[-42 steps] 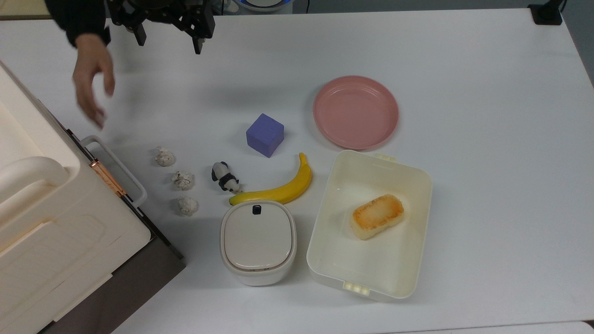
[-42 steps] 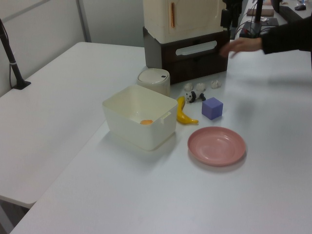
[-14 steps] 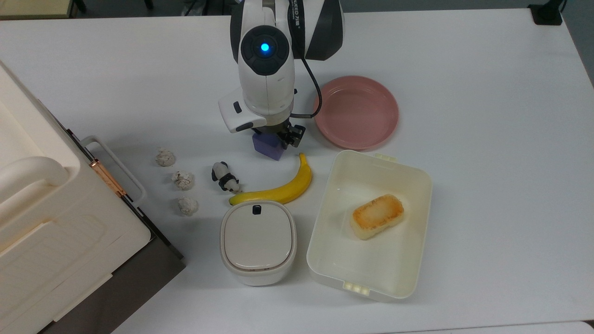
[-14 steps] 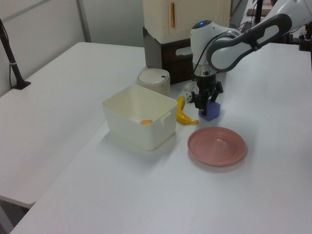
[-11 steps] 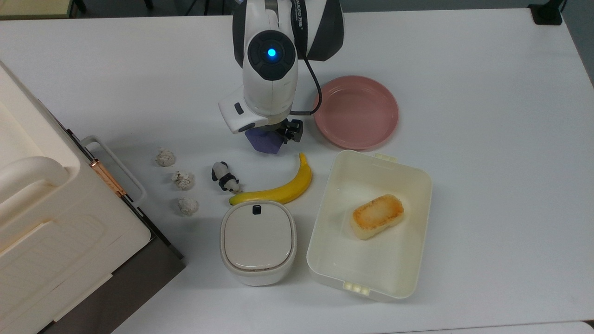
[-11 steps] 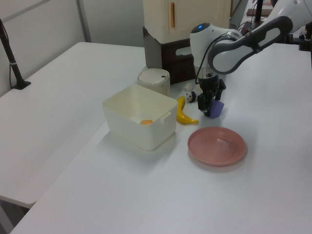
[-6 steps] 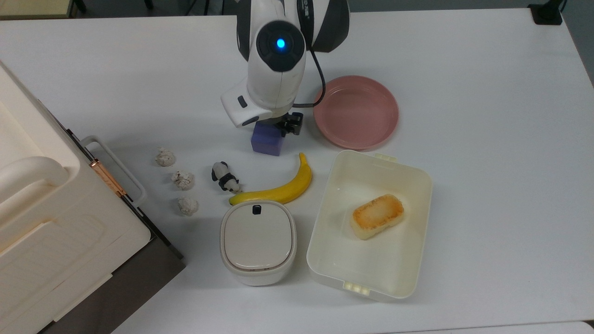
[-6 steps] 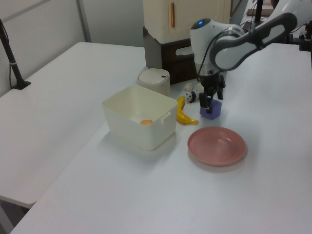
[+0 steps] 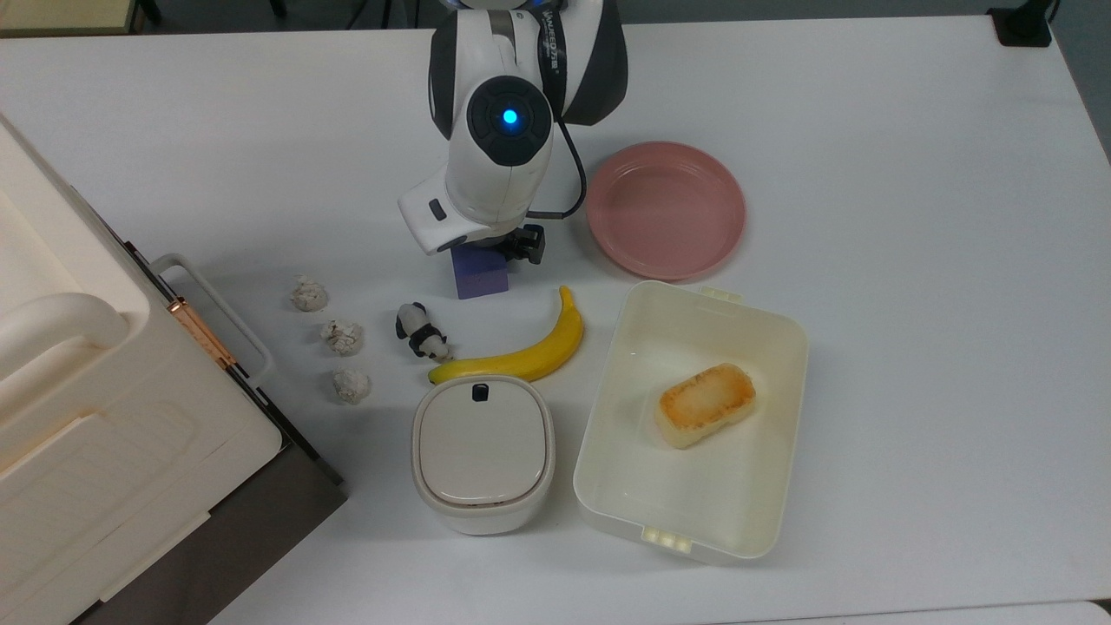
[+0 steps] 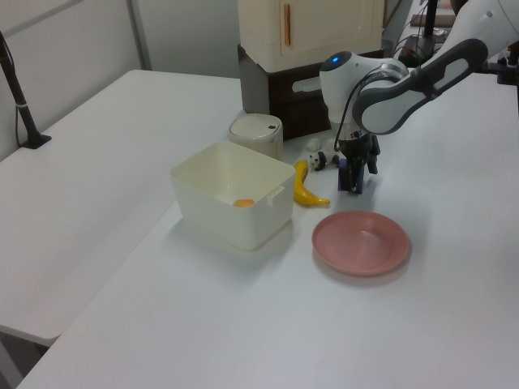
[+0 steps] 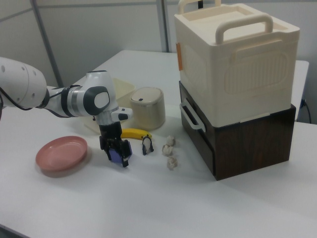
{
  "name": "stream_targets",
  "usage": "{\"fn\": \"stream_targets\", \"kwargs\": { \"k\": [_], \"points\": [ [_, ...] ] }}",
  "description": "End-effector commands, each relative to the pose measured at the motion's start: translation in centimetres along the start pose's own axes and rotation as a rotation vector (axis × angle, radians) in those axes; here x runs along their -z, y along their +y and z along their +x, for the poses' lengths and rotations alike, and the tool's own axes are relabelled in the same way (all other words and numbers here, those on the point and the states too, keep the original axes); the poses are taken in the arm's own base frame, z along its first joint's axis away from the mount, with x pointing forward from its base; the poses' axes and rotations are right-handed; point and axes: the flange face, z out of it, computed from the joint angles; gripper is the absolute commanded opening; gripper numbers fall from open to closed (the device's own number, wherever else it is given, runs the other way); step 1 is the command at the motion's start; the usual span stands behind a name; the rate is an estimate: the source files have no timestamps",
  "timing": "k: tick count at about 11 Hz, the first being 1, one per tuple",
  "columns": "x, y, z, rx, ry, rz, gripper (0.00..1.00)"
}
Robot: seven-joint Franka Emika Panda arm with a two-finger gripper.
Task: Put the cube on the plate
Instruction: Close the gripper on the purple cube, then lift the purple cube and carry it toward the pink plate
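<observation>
The blue-purple cube (image 9: 479, 279) is at the table's middle, between the fingers of my gripper (image 9: 490, 257), which is starting to close on it. In the right view the cube (image 11: 116, 156) sits in the still open gripper (image 11: 117, 154), on the table. The round pink plate (image 9: 666, 210) lies bare to the top view's right of the cube, about a plate's width away. In the left view the gripper (image 10: 354, 185) stands just behind the plate (image 10: 361, 243).
A banana (image 9: 521, 351), a small panda figure (image 9: 421, 332) and three crumpled white lumps (image 9: 341, 337) lie near the cube. A lidded white pot (image 9: 483, 451) and a cream tub (image 9: 608, 451) holding bread (image 9: 705, 404) stand below. A large stacked box (image 9: 87, 417) fills the top view's left.
A hand has left the table and the arm came down over the cube. The gripper has started to close on it.
</observation>
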Motion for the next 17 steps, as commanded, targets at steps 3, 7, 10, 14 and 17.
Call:
{"fn": "stream_targets", "kwargs": {
  "k": [3,7,10,14,17],
  "points": [
    [2.5,-1.1,1.4,0.272,0.185,-0.010,0.51],
    [4.5,-1.8,1.2,0.348,0.214,-0.016,0.00],
    [6.4,-1.0,1.5,0.337,0.247,-0.004,0.00],
    [12.9,3.7,0.9,0.330,0.225,0.090,0.00],
    [14.7,-1.1,-2.5,0.418,0.097,0.093,0.00]
  ]
}}
